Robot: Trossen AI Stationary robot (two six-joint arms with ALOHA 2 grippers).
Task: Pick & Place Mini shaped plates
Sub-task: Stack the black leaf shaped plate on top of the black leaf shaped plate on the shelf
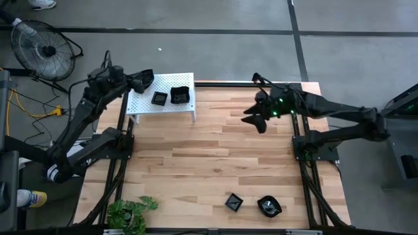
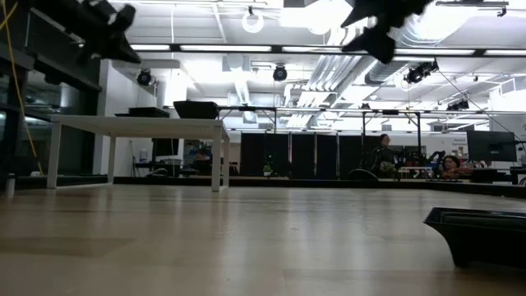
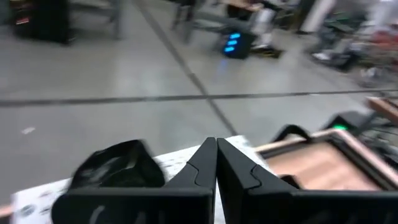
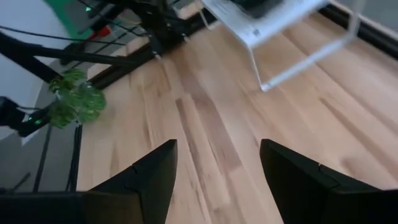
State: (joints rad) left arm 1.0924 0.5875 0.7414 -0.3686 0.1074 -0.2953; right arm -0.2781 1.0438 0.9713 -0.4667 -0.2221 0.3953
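The right gripper's (image 1: 260,119) jaws are held spread and empty; the left gripper's (image 1: 145,81) are pressed together at the shelf (image 1: 140,104). Two plates (image 1: 234,202) lie at the near edge, well apart from the right gripper, which is nearer.

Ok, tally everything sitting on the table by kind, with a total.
Black mini plates: 5, three on the shelf and two on the wood near the table's front edge
White perforated shelf: 1
Green plant: 1
Total: 7
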